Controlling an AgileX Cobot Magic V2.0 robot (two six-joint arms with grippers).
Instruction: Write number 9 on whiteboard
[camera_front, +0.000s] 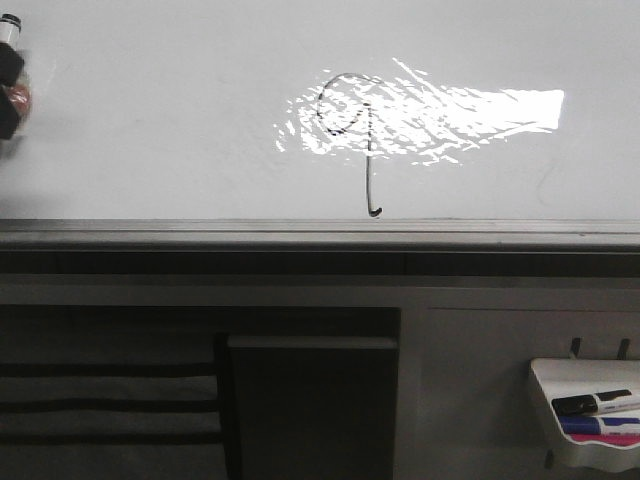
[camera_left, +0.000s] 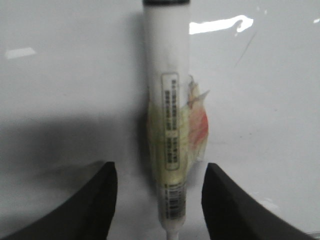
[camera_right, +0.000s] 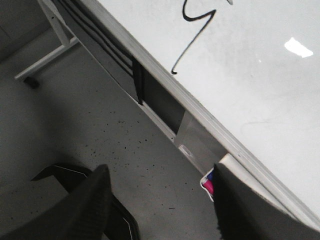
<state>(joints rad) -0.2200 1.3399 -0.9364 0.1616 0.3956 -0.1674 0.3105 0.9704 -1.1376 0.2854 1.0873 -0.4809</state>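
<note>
Standing finished on the whiteboard (camera_front: 150, 120), the number 9 (camera_front: 352, 140) sits centre, tail reaching the bottom rail. The left gripper (camera_left: 159, 200), far left, is open around a marker (camera_left: 167, 115); the right gripper (camera_right: 160, 200) is spread, holding nothing.

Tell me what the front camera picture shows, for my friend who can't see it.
A thin black number 9 is drawn on the whiteboard, partly under a bright glare. The left tool sits at the far left edge. A small tray of markers hangs at lower right.

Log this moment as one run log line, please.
task: write 9 | number 9 drawn on whiteboard | left gripper: marker between fingers | right gripper: open, empty
</note>
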